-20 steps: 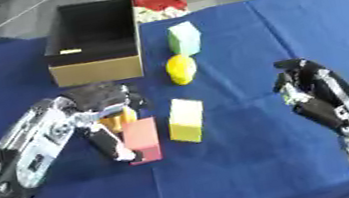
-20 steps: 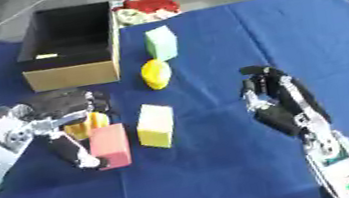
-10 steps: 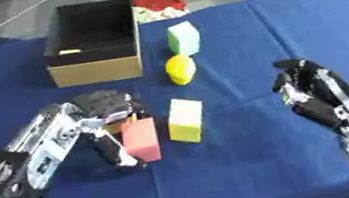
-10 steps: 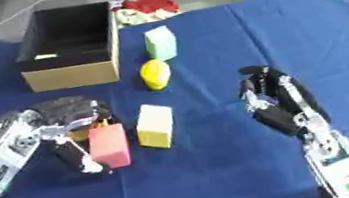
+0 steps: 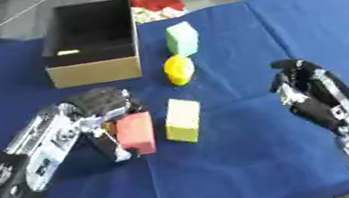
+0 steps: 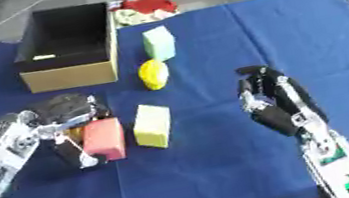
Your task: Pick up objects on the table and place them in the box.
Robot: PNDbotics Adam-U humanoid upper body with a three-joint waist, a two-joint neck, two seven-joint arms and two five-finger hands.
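- Right hand [image 5: 310, 93]: nearest the camera, right of the yellow block [image 5: 183, 119] and well apart from it; fingers relaxed, holding nothing, idle over the blue bench [image 5: 250, 159].
- Left hand [image 5: 101, 116]: just left of the yellow block, fingers and thumb curled round the pink block [image 5: 137, 133], one finger down its near-left edge. Cannot tell whether the pink block is lifted or resting on the bench.
- Pink block: near the yellow block on its left side; small clear gap between them.
- Yellow block: upright, slightly turned, mid-bench, not held.
- Yellow rounded object [image 5: 178, 69]: just beyond the yellow block, free on the bench.
- Pale green block [image 5: 183, 39]: farther beyond the yellow block, free.
- Box [image 5: 94, 66]: beyond and left of the yellow block, open top, dark inside, a small pale item at the inner left; otherwise looks empty.
- Red and pale items [image 5: 155, 7]: past the box, at the far bench edge; not identified.
- Judged step: securing the pink block for carry to the box.
- To do well: lift straight up before any sideways travel, to avoid dragging or toppling the yellow block; clear the box's near wall with margin; release only once over the opening.
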